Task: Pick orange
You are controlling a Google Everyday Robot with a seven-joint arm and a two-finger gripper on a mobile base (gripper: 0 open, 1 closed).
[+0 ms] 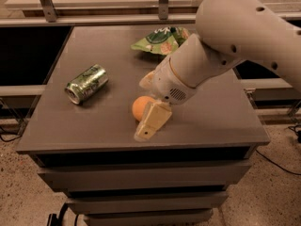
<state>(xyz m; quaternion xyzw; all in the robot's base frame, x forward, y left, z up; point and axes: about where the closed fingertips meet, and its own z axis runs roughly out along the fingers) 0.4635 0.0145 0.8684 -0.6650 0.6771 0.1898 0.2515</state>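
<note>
The orange lies on the grey table top, near the front middle. My gripper has come down over it from the right. One cream finger stands in front of the orange and covers its right side. The tip of the other finger shows behind it. The fingers stand apart on either side of the fruit, and I cannot see them pressing on it. The orange rests on the table.
A green can lies on its side at the left of the table. A green snack bag lies at the back middle. My white arm reaches in from the upper right. The table's front edge is close below the gripper.
</note>
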